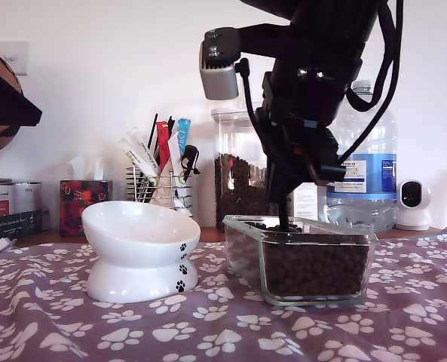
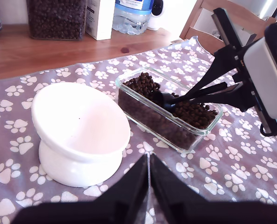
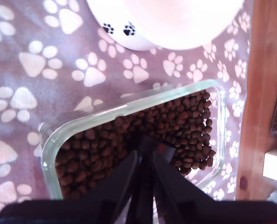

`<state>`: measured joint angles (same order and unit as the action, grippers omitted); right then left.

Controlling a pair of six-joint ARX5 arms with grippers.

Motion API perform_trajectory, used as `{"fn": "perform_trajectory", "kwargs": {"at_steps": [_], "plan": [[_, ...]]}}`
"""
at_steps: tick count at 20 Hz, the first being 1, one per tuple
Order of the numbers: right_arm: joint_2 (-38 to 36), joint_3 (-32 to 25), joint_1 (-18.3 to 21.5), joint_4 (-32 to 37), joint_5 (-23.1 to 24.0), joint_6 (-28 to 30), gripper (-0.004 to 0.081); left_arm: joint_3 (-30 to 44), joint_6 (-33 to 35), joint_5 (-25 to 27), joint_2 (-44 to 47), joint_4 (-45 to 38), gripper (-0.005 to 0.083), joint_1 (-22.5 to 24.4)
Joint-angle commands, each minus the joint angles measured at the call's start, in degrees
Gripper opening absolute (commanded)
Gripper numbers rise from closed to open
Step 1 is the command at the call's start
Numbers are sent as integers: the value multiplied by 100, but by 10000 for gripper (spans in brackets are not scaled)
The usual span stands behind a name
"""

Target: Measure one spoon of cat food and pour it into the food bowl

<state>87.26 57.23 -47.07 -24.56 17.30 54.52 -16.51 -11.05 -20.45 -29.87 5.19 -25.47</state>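
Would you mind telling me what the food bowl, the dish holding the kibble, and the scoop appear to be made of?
The food bowl looks like glazed white ceramic: glossy, opaque, thick-walled. The rectangular dish seems to be clear glass, since the kibble shows through its thick, shiny walls. The scoop looks like matte black plastic, though its finish is hard to judge.

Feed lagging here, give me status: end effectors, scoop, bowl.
Second end effector shut on spoon, cup down in cat food. First end effector shut, empty. Food bowl empty, nothing blocking.

Open gap between food bowl (image 1: 140,253) and dish (image 1: 302,260).
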Motion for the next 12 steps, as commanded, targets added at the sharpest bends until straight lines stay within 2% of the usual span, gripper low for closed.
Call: {"fn": "perform_trajectory", "kwargs": {"at_steps": [1,8,12], "plan": [[177,-149,-74,-44,-17,-260,-12,0,-11,-7,-13,-22,-19,-4],[168,-149,-74,-68,-46,-1768,-12,0,-11,-7,-13,85,-19,-4],[168,-149,-74,-55,-90,-2251,-12,0,-11,-7,-13,83,-19,-4]]}}
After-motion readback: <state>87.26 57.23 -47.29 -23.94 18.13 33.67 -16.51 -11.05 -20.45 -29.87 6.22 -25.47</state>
